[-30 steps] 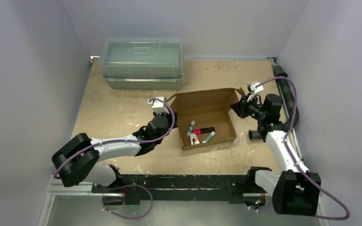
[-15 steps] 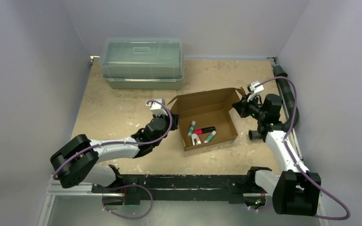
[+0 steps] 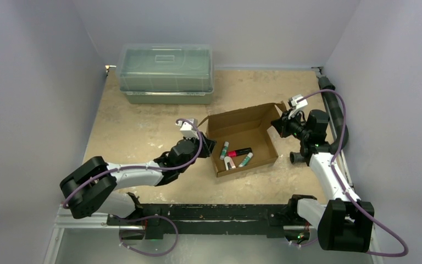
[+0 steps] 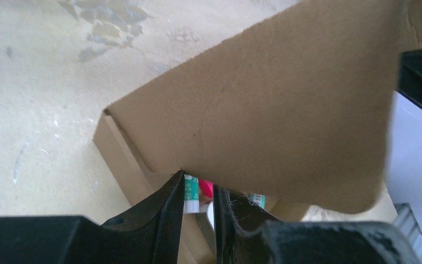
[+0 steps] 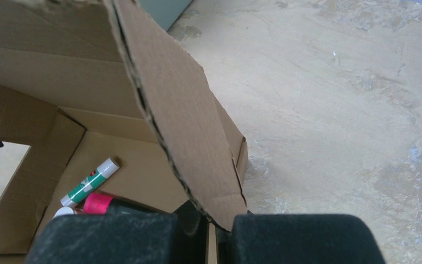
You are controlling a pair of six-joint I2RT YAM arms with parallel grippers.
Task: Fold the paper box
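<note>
**Left gripper** (image 3: 210, 145): nearest item, low at the left wall of the box (image 3: 240, 122). Its jaws stand a little apart with a narrow slit between them. In the wrist view the lower edge of the left flap (image 4: 275, 110) meets the tips of the fingers (image 4: 167, 212). Nothing is seen clamped.

**Markers** (image 3: 239, 152): four, lying loose on the box floor toward its near-left part. Three are green-and-white or white, one pink and black. They show through the slit in the left jaws.

**Box**: brown corrugated card, right of centre on the table (image 3: 143, 126), between the two grippers. The shallow tray is formed, the near and side walls are up, and the top is open. The lid panel rises from the far wall.

**Right gripper** (image 3: 278, 125): at the far-right corner of the box. Its jaws are together, pinching the lower corner of the right flap (image 5: 181, 121), which stands on edge.

**Bin** (image 3: 166, 71): greenish clear plastic with its lid on, at the far left of the table, well apart from the box.
</note>
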